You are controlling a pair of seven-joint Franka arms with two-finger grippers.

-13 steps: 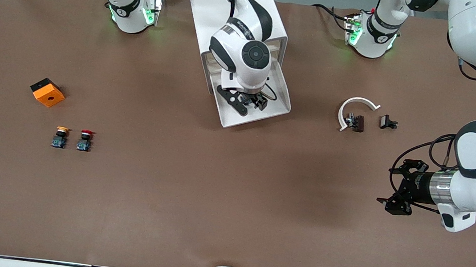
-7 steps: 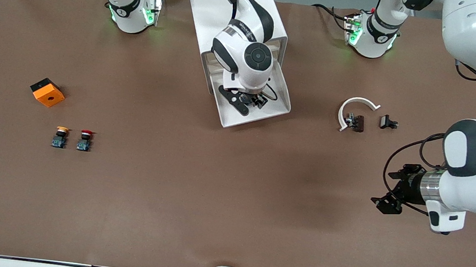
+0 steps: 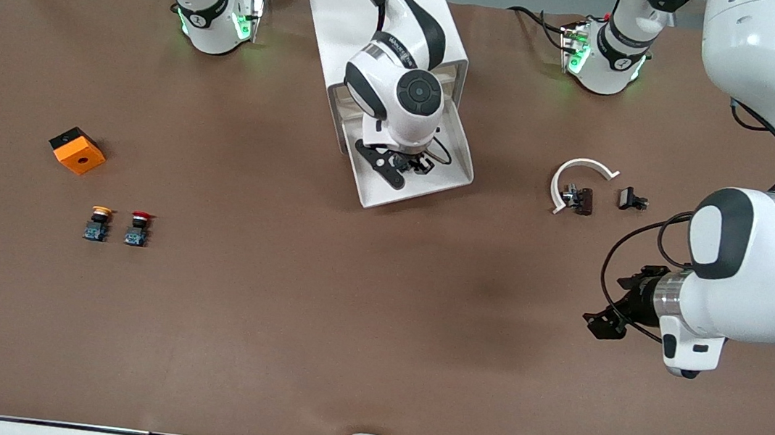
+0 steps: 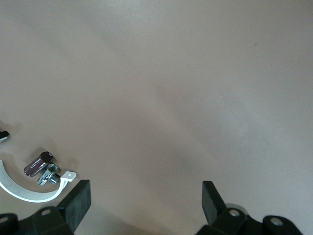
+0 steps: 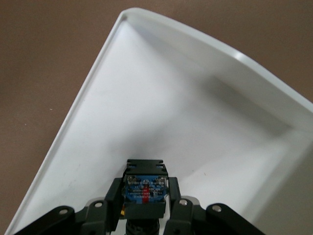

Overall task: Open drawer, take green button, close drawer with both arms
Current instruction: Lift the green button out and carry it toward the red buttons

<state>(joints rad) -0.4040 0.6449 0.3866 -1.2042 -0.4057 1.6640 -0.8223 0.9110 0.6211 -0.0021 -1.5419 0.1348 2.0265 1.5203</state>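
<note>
In the open drawer (image 3: 435, 179), the right gripper (image 5: 145, 205) is clamped on the button (image 5: 145, 188); the left gripper (image 4: 144, 203) waits over the table toward the left arm's end from the drawer, jaws apart.

Button (image 5: 145, 190) seen only by its bluish base and black body, cap tucked out of sight under the right gripper (image 5: 145, 208). In the front view, drawer (image 3: 427, 185) floor largely covered by the right arm. Cabinet (image 3: 450, 49) front masked too. Left arm (image 4: 144, 203) cut by the frame edge.
</note>
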